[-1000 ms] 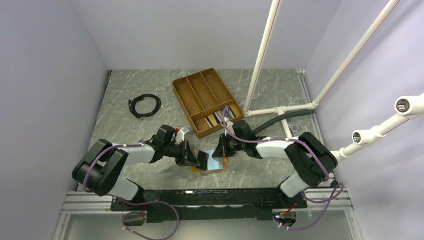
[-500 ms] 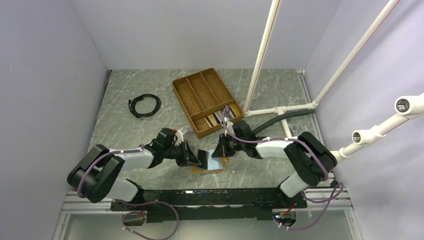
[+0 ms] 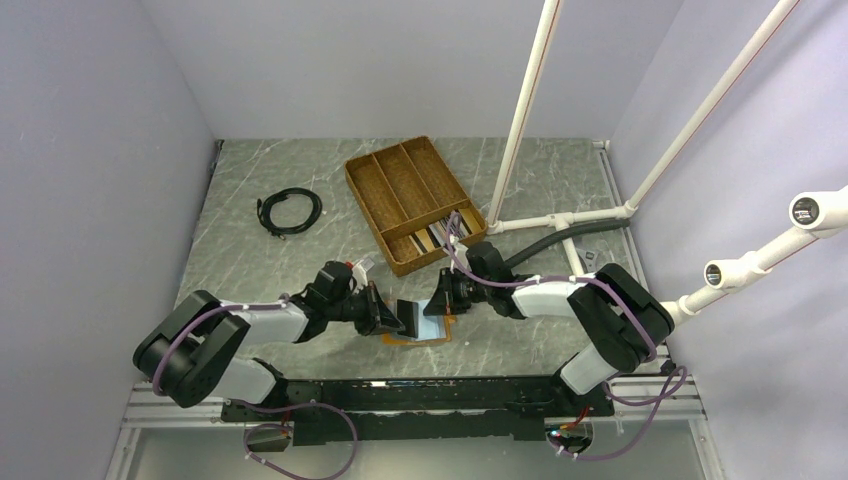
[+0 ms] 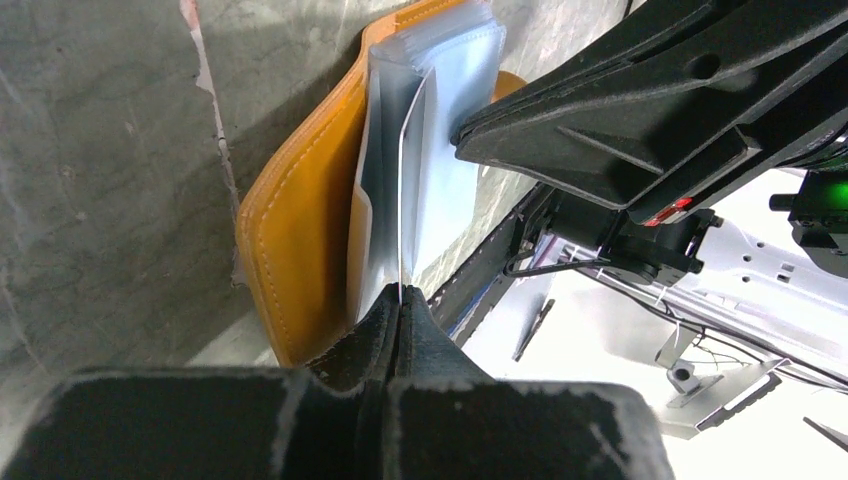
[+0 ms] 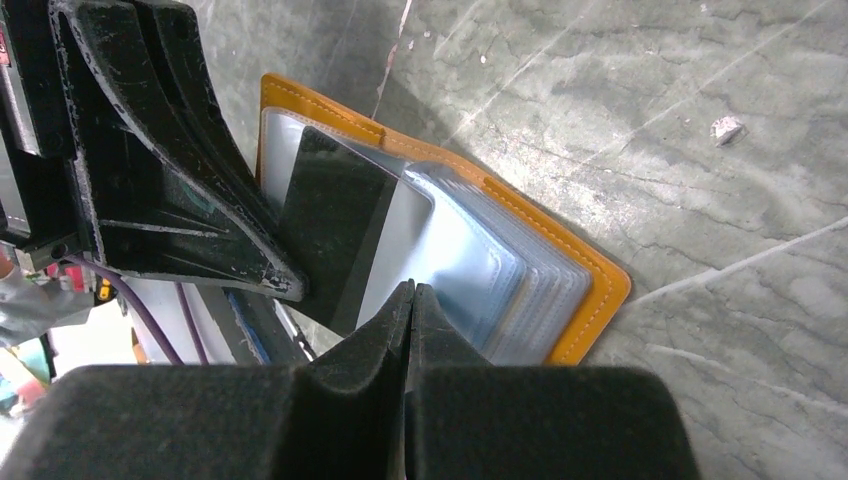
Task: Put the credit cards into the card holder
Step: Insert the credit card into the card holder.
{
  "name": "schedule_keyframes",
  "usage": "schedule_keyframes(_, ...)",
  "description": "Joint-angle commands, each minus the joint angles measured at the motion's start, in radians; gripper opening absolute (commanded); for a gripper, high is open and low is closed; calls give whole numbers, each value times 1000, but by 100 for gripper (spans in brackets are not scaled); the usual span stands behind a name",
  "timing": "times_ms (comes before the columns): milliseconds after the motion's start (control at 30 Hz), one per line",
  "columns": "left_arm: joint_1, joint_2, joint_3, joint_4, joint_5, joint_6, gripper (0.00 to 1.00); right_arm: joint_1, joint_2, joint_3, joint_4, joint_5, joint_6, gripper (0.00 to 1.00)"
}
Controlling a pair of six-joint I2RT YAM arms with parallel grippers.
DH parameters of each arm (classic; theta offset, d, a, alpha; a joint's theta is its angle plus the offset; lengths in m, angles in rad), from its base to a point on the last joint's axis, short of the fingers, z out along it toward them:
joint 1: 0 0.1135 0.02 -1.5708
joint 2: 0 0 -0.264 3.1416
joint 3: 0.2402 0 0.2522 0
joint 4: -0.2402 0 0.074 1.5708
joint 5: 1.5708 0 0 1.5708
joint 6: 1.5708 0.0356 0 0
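Observation:
The orange-tan card holder (image 3: 428,338) lies open on the table between both grippers, its pale clear sleeves fanned out (image 5: 470,265). My left gripper (image 4: 400,292) is shut on a dark credit card (image 5: 335,225), seen edge-on as a thin line in the left wrist view (image 4: 400,200), with its far end at the sleeves. My right gripper (image 5: 412,290) is shut on the edge of a clear sleeve of the holder. In the top view the left gripper (image 3: 393,318) and right gripper (image 3: 437,304) face each other over the holder. More cards (image 3: 437,236) lie in the tray's near compartment.
A brown divided wicker tray (image 3: 395,185) stands behind the grippers. A coiled black cable (image 3: 288,211) lies at the back left. White pipes (image 3: 520,125) and a grey hose (image 3: 545,245) stand at the right.
The left arm has shifted slightly toward the near edge, with the card still at the holder. The right arm has not moved.

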Motion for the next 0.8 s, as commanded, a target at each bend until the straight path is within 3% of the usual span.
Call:
schedule_keyframes(0, -24, 14, -14, 100, -59, -42, 0, -1, -5, -33, -11, 16, -1, 0)
schedule_keyframes(100, -36, 16, -17, 94, -84, -48, 0, -1, -22, -33, -23, 12, 14, 0)
schedule_keyframes(200, -45, 16, -19, 75, -107, -39, 0, -1, -90, -11, -140, 68, -27, 0)
schedule_keyframes(367, -47, 24, -17, 43, -123, -27, 0, 0, -206, 36, -348, 163, -116, 20)
schedule_keyframes(467, -50, 42, -6, 33, -122, -18, 0, 0, -224, 17, -344, 143, -123, 35)
schedule_keyframes(533, -53, 44, -6, 33, -129, -18, 0, -1, -198, -1, -316, 119, -115, 38)
schedule_keyframes(667, -61, 44, -5, 35, -144, -19, 0, 3, -130, -10, -217, 102, -89, 36)
schedule_keyframes(767, -74, 40, 10, 6, -163, -12, 0, 11, -99, -23, -150, 95, -55, 20)
